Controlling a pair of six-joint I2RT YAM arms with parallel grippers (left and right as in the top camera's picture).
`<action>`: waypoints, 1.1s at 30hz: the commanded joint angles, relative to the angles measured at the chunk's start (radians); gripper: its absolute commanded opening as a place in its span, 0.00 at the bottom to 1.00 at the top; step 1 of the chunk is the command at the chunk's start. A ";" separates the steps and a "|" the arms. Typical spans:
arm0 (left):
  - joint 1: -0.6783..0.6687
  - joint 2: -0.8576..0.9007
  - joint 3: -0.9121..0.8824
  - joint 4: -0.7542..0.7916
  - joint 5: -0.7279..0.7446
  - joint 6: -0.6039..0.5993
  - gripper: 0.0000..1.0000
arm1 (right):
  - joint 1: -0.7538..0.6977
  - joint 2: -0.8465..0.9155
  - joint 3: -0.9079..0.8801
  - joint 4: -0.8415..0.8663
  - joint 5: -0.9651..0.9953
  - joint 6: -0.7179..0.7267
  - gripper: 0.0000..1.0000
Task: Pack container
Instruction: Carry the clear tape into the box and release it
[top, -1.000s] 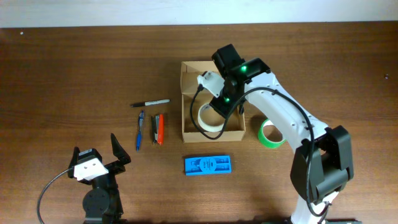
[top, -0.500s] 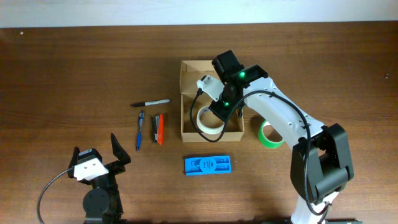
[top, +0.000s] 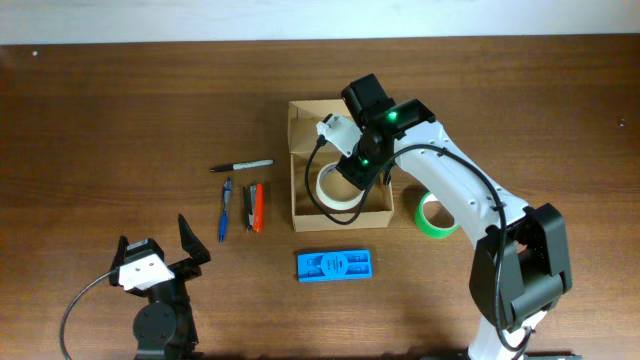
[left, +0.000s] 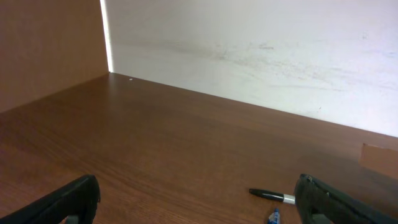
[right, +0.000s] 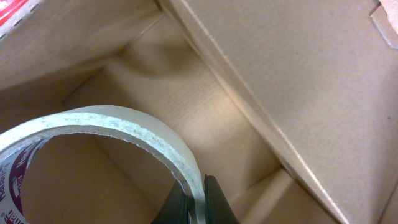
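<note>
1. Container (top: 340, 222) and right claw meet here: the right gripper (right: 198, 186) is closed on the rim of a white tape roll (top: 323, 186), one dark finger inside the ring and one outside, as the right wrist view shows.
2. The roll hangs within the walls of the open tan cardboard box, towards its front left part. Whether it touches the box floor cannot be told.
3. In the right wrist view, the box's creased inner walls and floor lie beyond the roll, and a broad cardboard panel fills the upper right.
4. The box stands near the middle of the brown table (top: 120, 110), open side up, with the right arm reaching over its right wall.
5. Just beside the box's right wall lies a green tape roll (top: 425, 225), partly hidden under the arm.
6. In front of the box, apart from it, lies a flat blue case (top: 334, 265).
7. To the left of the box are a black marker (top: 241, 166), a blue pen (top: 224, 210) and an orange and black stapler.
8. The left gripper (top: 157, 245) is at the near left of the table, well apart from everything, its fingers spread wide with nothing between them.
</note>
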 joint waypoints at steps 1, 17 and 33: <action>0.005 -0.007 -0.003 -0.005 0.011 0.005 1.00 | 0.010 -0.025 0.024 0.008 0.034 -0.010 0.04; 0.005 -0.007 -0.003 -0.005 0.011 0.005 1.00 | 0.011 0.000 0.005 0.105 0.040 -0.048 0.04; 0.005 -0.007 -0.003 -0.005 0.011 0.005 1.00 | 0.012 0.010 -0.062 0.127 0.039 -0.047 0.04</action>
